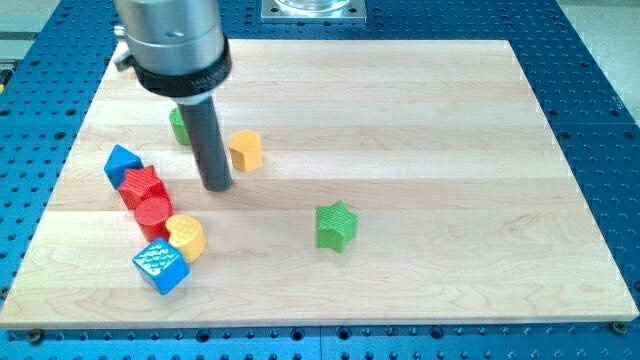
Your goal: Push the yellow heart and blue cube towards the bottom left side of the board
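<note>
The yellow heart (pixel 186 237) lies at the board's lower left, touching the blue cube (pixel 160 266) just below and to its left. My tip (pixel 217 186) stands on the board above and a little right of the heart, apart from it, and left of a yellow block (pixel 245 150).
A red cylinder (pixel 152 214) touches the heart's upper left. A red star (pixel 141 186) and a blue block (pixel 122 162) sit above it. A green block (pixel 180 126) is partly hidden behind the rod. A green star (pixel 336 225) lies mid-board. The wooden board (pixel 420 120) rests on a blue perforated table.
</note>
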